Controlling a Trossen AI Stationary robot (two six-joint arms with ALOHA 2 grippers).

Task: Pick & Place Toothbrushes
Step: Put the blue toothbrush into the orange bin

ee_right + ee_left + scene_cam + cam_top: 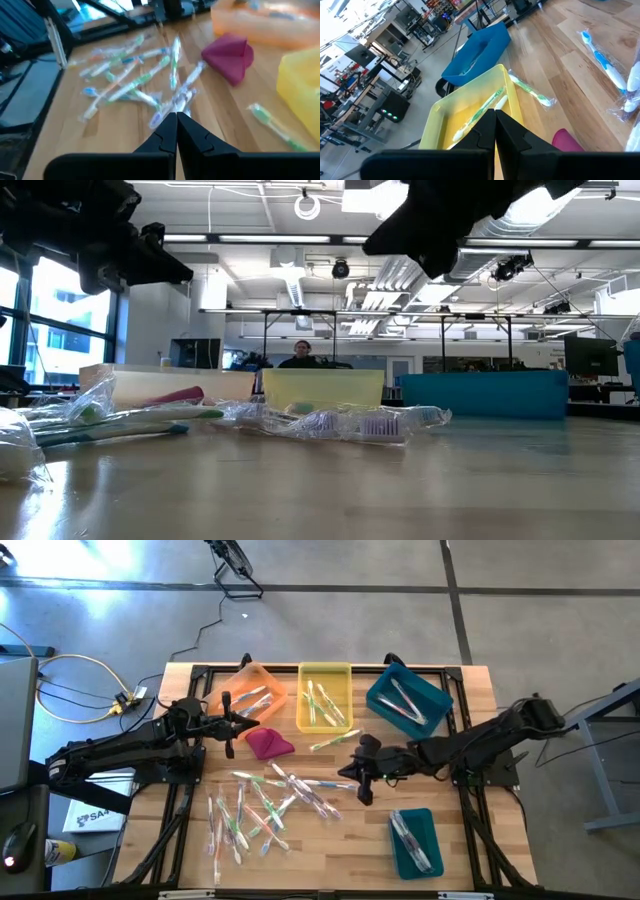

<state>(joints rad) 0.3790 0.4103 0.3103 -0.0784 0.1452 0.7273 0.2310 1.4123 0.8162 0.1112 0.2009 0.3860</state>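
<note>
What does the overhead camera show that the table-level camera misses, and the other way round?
Only the overhead view shows the whole layout: a second teal bin near the front edge, and both arms fully, left gripper shut near the orange bin, right gripper shut above the toothbrushes.

Only the table-level view shows the room behind, with ceiling lights and a person seated beyond the bins.

Both show the orange bin, the pink cloth lump, the yellow bin, the rear teal bin and wrapped toothbrushes on the wooden table.
</note>
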